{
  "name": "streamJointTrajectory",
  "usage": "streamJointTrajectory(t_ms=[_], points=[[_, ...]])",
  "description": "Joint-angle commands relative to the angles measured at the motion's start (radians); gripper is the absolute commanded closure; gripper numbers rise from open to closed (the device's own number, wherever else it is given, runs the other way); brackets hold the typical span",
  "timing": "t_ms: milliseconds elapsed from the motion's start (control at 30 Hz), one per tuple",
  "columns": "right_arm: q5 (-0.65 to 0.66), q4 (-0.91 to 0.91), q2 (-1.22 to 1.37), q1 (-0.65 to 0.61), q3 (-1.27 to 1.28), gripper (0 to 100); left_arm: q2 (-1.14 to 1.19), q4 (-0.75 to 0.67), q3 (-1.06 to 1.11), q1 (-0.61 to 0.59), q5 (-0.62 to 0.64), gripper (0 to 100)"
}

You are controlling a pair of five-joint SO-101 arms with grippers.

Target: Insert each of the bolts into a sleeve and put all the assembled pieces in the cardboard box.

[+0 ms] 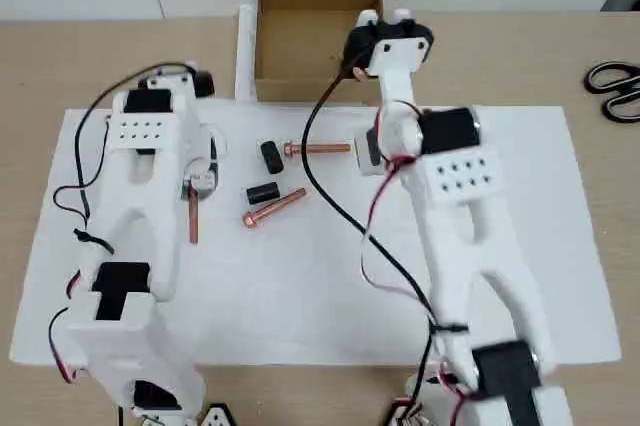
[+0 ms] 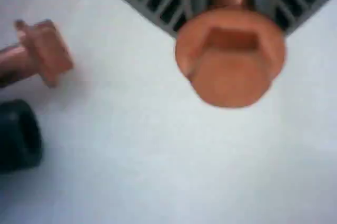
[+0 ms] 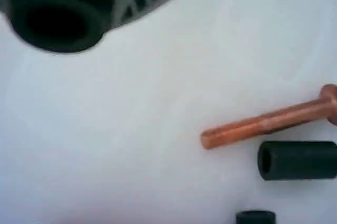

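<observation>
1. Bench (image 1: 40, 56): tan, wood-look top. A white sheet (image 1: 300, 296) lies flat over the middle and carries all loose parts.
2. Right arm (image 1: 470, 216): white plastic shell, black motors, red and black leads. It stretches up the sheet's right side, with one joint over the box's corner and the wrist folded back over the sheet. The right end effector (image 1: 368, 151) is clamped on the held sleeve (image 3: 52, 21), a black tube whose round bore faces the wrist camera.
3. Left arm (image 1: 140, 206): same build, bent over the sheet's left side. The left end effector (image 1: 194, 186) is clamped on the held bolt (image 2: 229, 58), with the shank between grey ribbed jaws. The flanged hex head points toward the wrist camera.
4. Cardboard box (image 1: 268, 36): brown, rectangular, open-topped, on the bench just past the sheet's far edge.
5. Scissors (image 1: 612, 86): black handles, on bare bench well off to the right arm's side.
6. Level bolt (image 1: 318, 149): copper-coloured, smooth shank, flat on the sheet, tip toward the right end effector.
7. Slanted bolt (image 1: 273, 208): same type, lying at an angle nearer the left arm.
8. Upper sleeve (image 1: 271, 156): short matte black tube on its side, just beside the level bolt's head.
9. Lower sleeve (image 1: 262, 192): same type, between the two loose bolts.
</observation>
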Motion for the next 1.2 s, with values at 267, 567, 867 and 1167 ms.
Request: streamJointTrajectory(t_ms=[267, 567, 867, 1167], points=[[0.075, -0.222, -0.544, -0.035, 0.466, 99.5, -0.190, 0.104, -0.326, 0.080, -0.008, 99], [0.130, -0.208, -0.792, -0.036, 0.654, 99.5, -0.450, 0.104, -0.216, 0.112, -0.008, 99], [0.137, -0.214, -1.127, -0.036, 0.807, 99.5, -0.690, 0.104, 0.019, 0.091, -0.008, 99], [0.132, -0.214, -1.397, -0.035, 0.990, 99.5, -0.835, 0.075, 0.203, 0.092, 0.000, 99]])
